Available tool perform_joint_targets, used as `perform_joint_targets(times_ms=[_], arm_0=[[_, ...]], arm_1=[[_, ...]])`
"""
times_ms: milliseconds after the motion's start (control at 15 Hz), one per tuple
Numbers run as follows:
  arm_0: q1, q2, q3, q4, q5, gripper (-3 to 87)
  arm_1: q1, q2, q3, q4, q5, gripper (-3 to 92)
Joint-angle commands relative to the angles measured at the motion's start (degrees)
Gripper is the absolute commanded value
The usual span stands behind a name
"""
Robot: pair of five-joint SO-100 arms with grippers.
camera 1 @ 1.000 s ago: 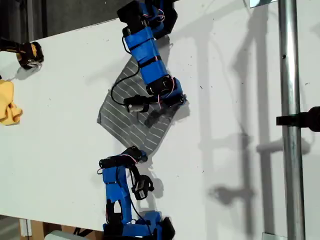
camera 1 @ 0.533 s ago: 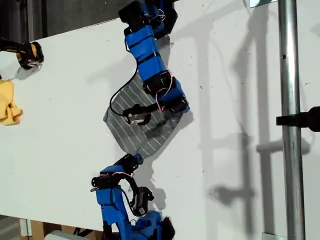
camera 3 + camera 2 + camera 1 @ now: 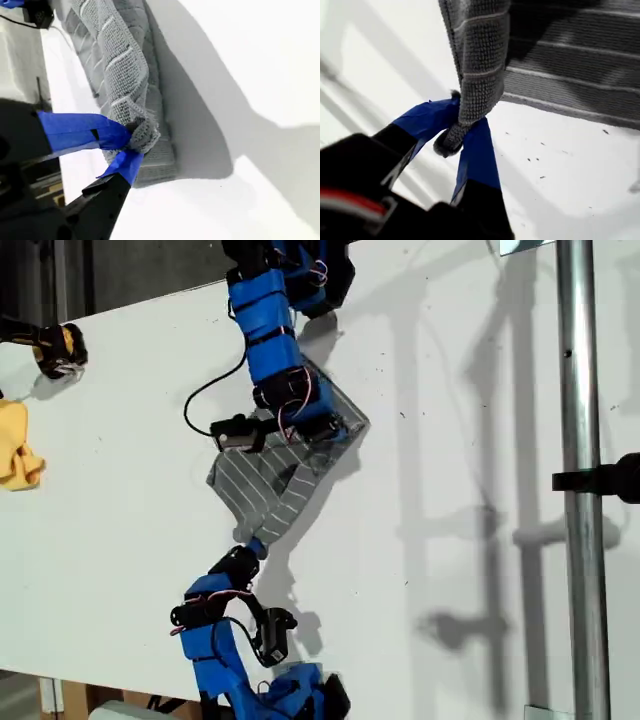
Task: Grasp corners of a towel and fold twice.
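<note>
- Gripping one corner (image 3: pixel 451 140) of the towel (image 3: pixel 255 480), the first gripper (image 3: pixel 462 127) is clenching its blue-taped jaws on the rounded tip. In the exterior view this is the arm reaching down from the upper middle of the frame.
- The second gripper (image 3: pixel 131 145) is pinching another corner (image 3: pixel 144 134) between its taped jaws. In the exterior view it is the arm rising from the lower left of centre.
- The towel is lying in the middle of the white table (image 3: pixel 450 390), partly doubled over. The cloth is running as a raised, bunched band from each held tip down to the flat striped part.
- The step in hand is judged to be the first fold, with both tips being carried across the cloth toward its far edge.
- Doing it well is calling for both arms travelling at matched height and pace, so the band between them is neither sagging nor twisting.
- The cloth is looking soft and thin at the pinch, so a sudden pull is risking a slip.
- The tips are best lowered right onto the opposite corners before the jaws are opening, so the edges are lining up.
- The yellow cloth (image 3: pixel 15 445) at the left edge of the exterior view is lying well apart.
</note>
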Motion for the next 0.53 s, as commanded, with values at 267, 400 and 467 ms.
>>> perform_joint_targets(times_ms=[267,400,467], arm_0=[[-5.9,-2.7,-6.5,-10.3,6.4,-2.8],[-7.8,-5.4,-8.2,-14.0,6.8,-2.8],[-8.6,-7.1,-9.3,-16.4,7.2,-2.8]], arm_1=[[14.2,20.4,11.7,9.3,-4.5,-0.2],[20.2,28.6,16.1,11.6,-6.9,-0.2],[23.4,33.0,19.2,12.0,-8.3,-0.2]])
